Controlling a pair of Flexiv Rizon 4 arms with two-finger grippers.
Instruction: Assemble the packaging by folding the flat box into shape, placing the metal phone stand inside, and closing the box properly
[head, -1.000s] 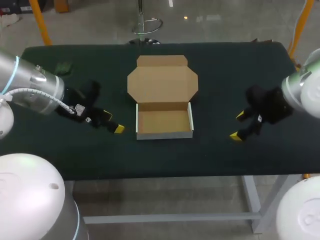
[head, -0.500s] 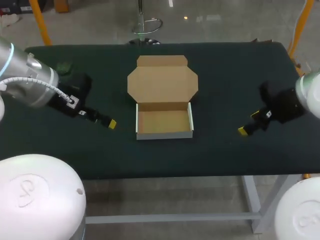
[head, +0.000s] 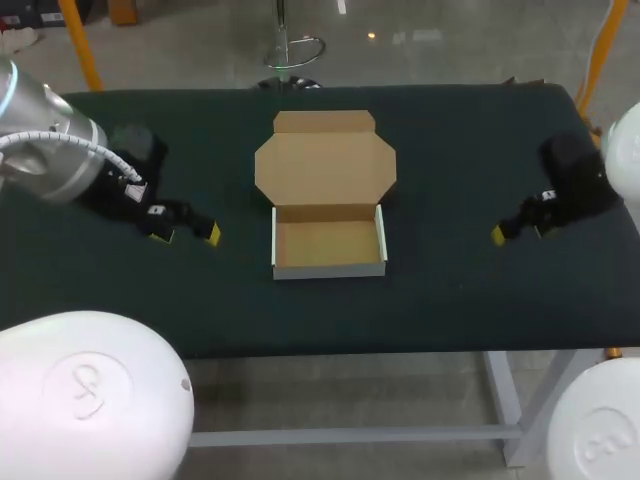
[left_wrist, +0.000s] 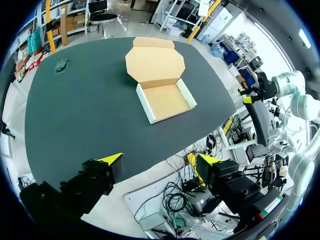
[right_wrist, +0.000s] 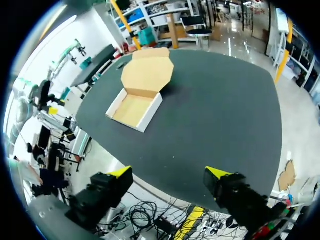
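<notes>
Left pincer (head: 186, 235), released and empty, has backed off toward the frame's left. Right pincer (head: 520, 232), likewise released, has withdrawn to the right edge. Both are well apart from the box (head: 330, 268) at centre, which is folded, lid open, nothing inside. Probably next: fetching the small dark stand (head: 128, 134), upper left on the dark table (head: 460, 290).

Left hand (head: 186, 235) open, right hand (head: 520, 233) open, both empty, well apart.

Box (head: 328, 240) mid-frame on tabletop (head: 450, 150), lid flat behind tray; left jaws mid-left, right jaws mid-right.
</notes>
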